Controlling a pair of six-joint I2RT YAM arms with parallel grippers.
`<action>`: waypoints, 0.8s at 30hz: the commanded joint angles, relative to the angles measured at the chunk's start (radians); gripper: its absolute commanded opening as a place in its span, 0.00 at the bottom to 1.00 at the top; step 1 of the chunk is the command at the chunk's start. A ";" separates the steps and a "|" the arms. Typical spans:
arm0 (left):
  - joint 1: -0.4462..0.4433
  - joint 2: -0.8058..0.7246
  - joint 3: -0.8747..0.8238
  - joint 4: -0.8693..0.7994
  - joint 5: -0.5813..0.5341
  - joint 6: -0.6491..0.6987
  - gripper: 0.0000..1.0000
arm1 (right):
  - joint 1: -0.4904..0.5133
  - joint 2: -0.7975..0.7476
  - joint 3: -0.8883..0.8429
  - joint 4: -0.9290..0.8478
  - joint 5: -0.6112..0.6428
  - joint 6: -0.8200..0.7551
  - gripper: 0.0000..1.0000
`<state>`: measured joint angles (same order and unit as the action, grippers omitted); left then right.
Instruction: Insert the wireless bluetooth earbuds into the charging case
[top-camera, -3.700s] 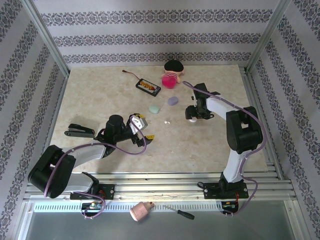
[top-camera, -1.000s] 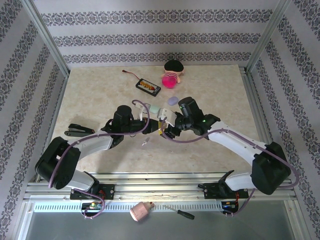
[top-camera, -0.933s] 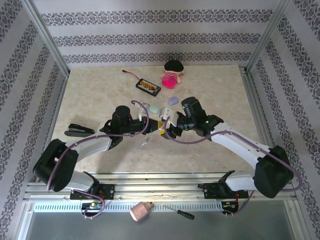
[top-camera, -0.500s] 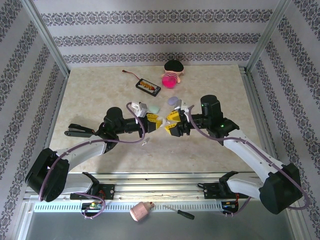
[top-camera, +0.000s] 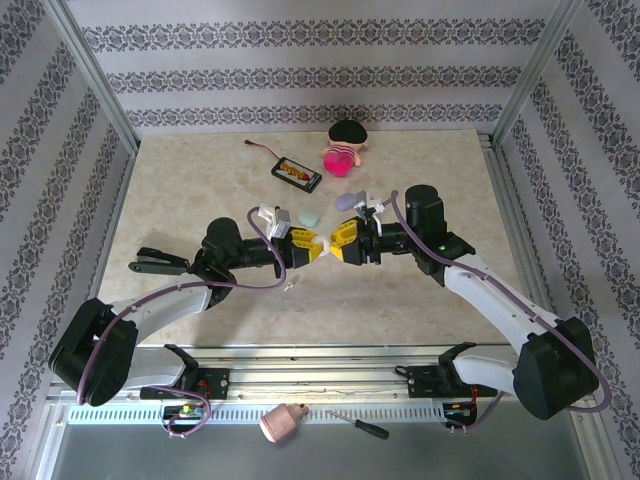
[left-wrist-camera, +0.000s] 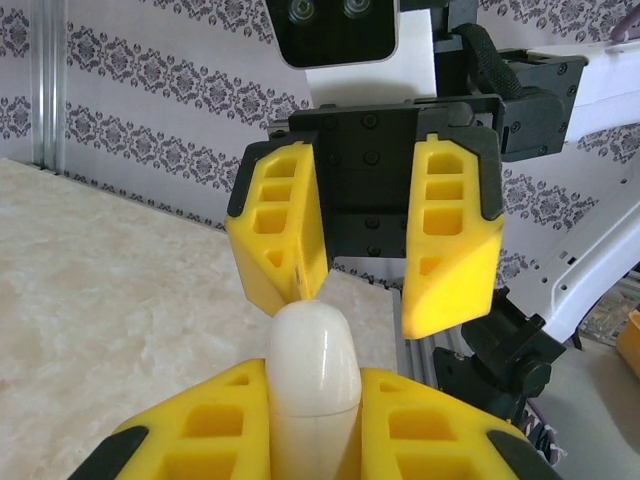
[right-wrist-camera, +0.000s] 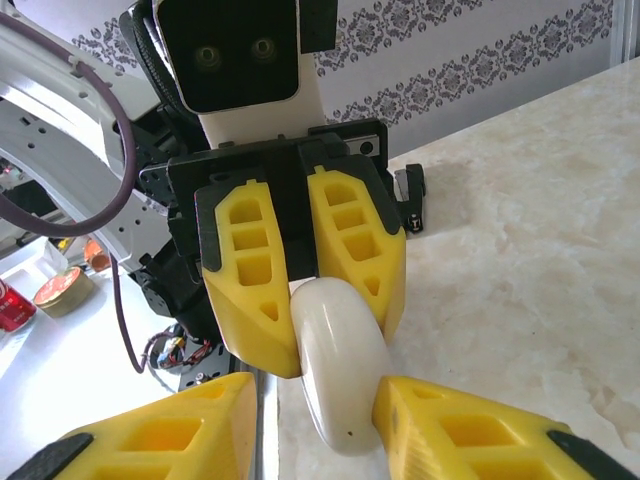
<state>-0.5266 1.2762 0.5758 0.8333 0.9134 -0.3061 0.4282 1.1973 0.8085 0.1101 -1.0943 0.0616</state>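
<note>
The two arms meet tip to tip just above the middle of the bench (top-camera: 420, 290); the left gripper (top-camera: 310, 248) reaches in from 9 o'clock and the right gripper (top-camera: 340, 245) from 3 o'clock. The left gripper is clamped on a white pebble-shaped charging case (left-wrist-camera: 312, 360), holding it by its rear half so that the rounded end sticks out toward the other arm. The right gripper stands open around that free end; in the left wrist view one yellow finger (left-wrist-camera: 280, 240) touches the tip of the case, while the other finger hangs apart from it with a clear gap — so the case is bracketed, not squeezed, on that side. The right wrist view shows the same meeting from the other end.

On the bench, a mint green case (top-camera: 308, 217) lies near the grippers at 11 o'clock from their meeting point, and a lavender case (top-camera: 346, 201) lies at 1 o'clock, just beside the right wrist. A tiny white earbud (top-camera: 289, 286) rests on the marble at 7 o'clock from the left gripper, under the arm's purple cable (top-camera: 262, 282). Farther off — toward 12 o'clock — sit a black phone (top-camera: 296, 173) and a pink toy with a black cap (top-camera: 343, 150); a black stapler (top-camera: 160, 262) lies at 9 o'clock, beside the left forearm.
</note>
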 joint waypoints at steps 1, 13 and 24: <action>-0.023 -0.012 0.012 0.168 0.076 -0.059 0.06 | 0.053 0.028 0.018 0.043 -0.060 0.013 0.35; -0.023 -0.006 0.016 0.164 0.082 -0.082 0.06 | 0.042 0.039 0.023 0.025 0.001 -0.005 0.43; -0.021 -0.045 0.010 0.008 0.069 0.051 0.34 | 0.054 -0.002 0.042 -0.087 0.040 -0.097 0.13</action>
<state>-0.5354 1.2732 0.5686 0.8864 0.9638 -0.3428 0.4671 1.2102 0.8165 0.0937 -1.1076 0.0349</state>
